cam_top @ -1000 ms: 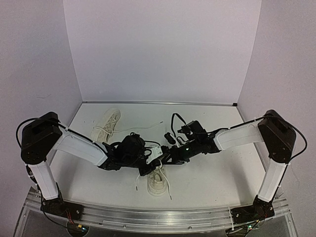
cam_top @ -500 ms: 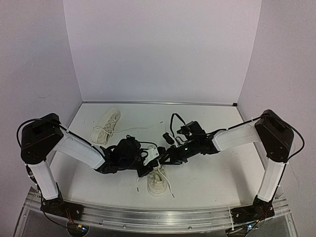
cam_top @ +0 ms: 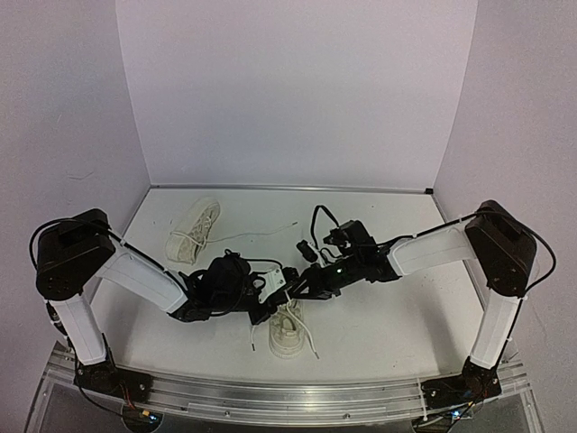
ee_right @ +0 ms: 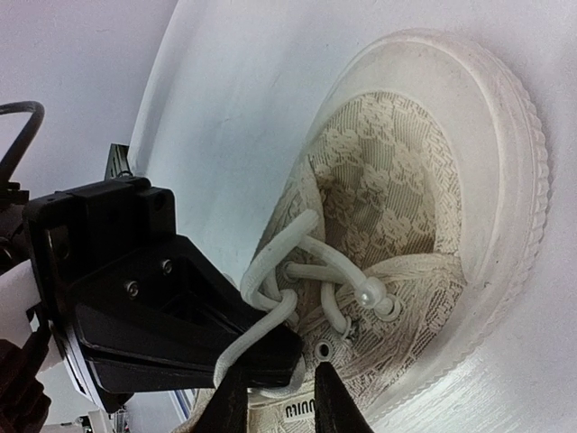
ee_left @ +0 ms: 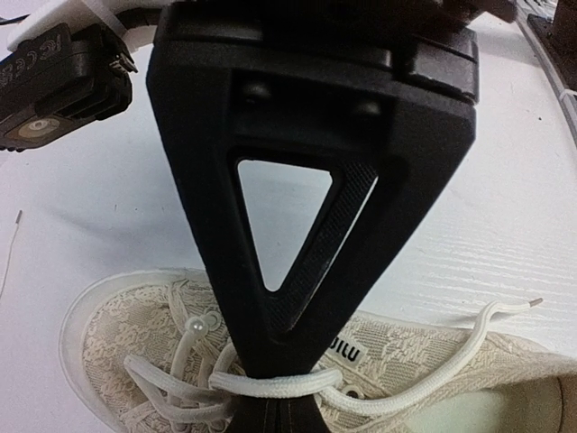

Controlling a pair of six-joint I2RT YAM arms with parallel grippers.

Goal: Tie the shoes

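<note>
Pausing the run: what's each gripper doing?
Left gripper: shut, with the thin white lace of the cream canvas sneaker looped around its fingers.
Right gripper: slightly open, holding nothing.

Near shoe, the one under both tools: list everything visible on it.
Near shoe: small cream sneaker, lace-patterned fabric upper, pale ridged rubber sole, printed side label. It sits upright on the table, no bow yet: its white lace is crossed near the top eyelets, loose ends trailing on both sides. The left tool is shut with the lace looped around its fingers; the right tool hovers slightly open beside it, gripping nothing visible.
</note>
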